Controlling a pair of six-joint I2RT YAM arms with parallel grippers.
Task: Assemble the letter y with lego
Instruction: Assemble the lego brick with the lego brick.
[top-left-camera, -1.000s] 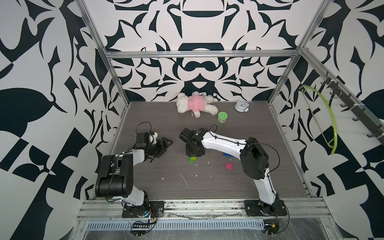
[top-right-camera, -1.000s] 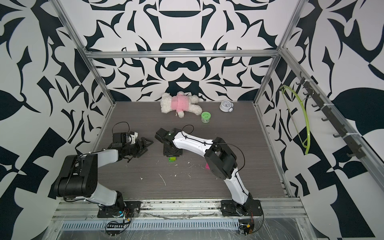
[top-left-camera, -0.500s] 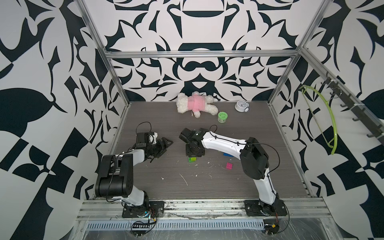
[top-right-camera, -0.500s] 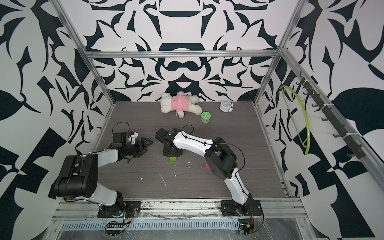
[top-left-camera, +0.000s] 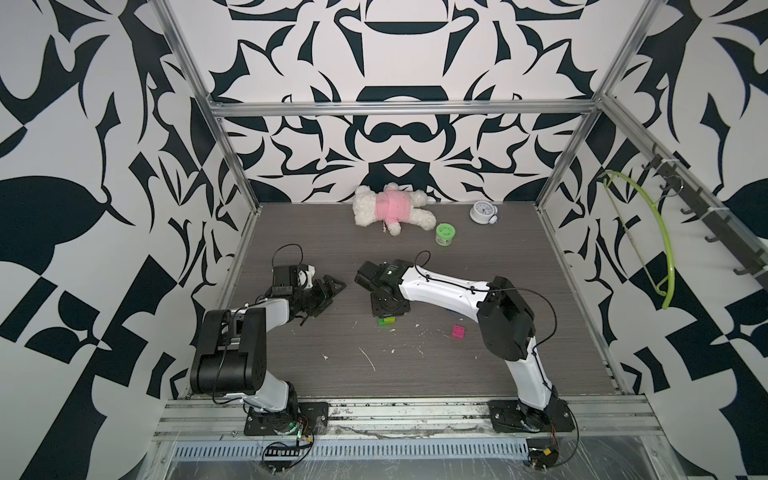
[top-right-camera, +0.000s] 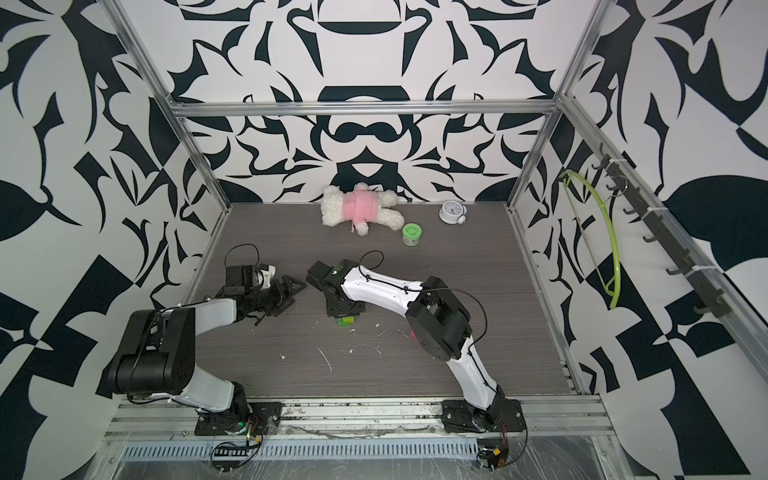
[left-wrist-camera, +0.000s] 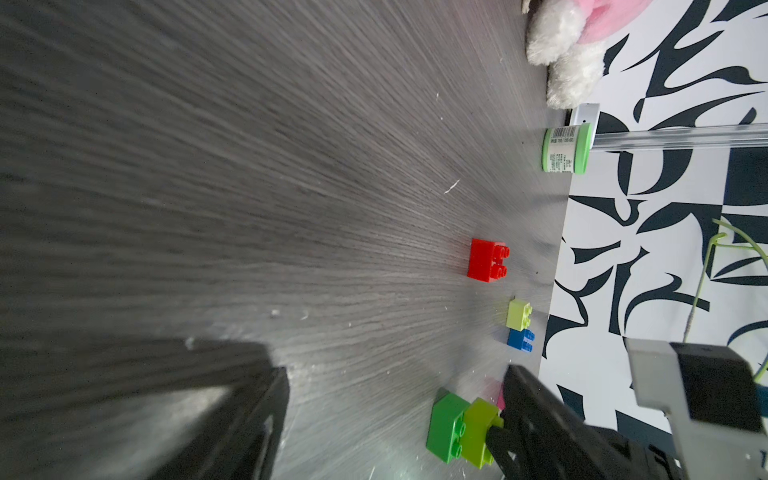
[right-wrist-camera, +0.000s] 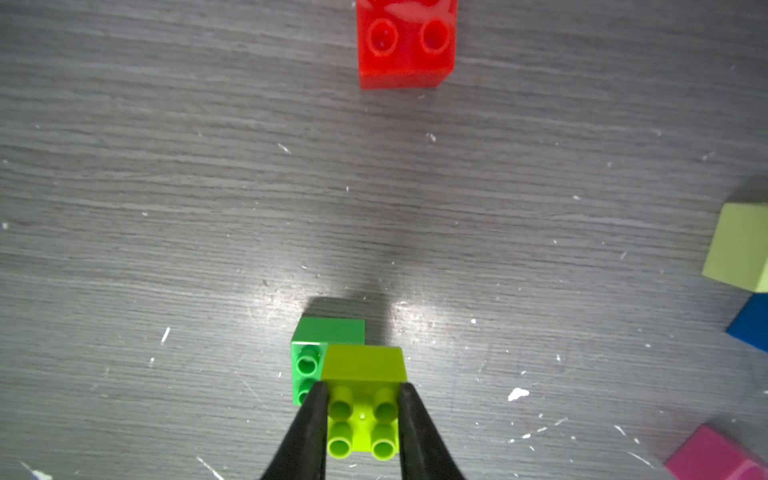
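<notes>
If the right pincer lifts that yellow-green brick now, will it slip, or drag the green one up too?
Likely rigid: the small yellow-green square plastic brick shows crisp edges in the shut right pincer. Its glossy sides look smooth, so it might slip. It sits partly atop the darker green studded plastic brick; if pressed onto those studs, both may rise.

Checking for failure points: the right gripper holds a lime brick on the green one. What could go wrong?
The right gripper grips the lime brick set offset on the green brick; pressing may tip the green one. The left gripper is open and away, so nothing braces the stack; it may slide or lift on release.
</notes>
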